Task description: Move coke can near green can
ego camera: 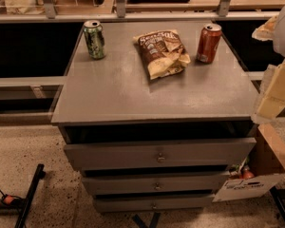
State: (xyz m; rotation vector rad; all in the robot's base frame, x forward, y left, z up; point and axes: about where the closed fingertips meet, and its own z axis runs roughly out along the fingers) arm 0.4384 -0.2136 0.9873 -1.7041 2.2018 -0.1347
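Camera view has the coke can (209, 43) at the cabinet's (133, 96) back right, the green can (94, 40) well apart at back left, and the gripper (274, 91) at the right edge, spread wide open; a low carry could snag the chip bag (162, 52) between them.

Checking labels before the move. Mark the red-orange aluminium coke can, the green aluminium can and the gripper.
coke can (208, 45): camera view, middle of its red side.
green can (95, 42): camera view, middle of its side.
gripper (274, 95): camera view, pale body at the right edge.
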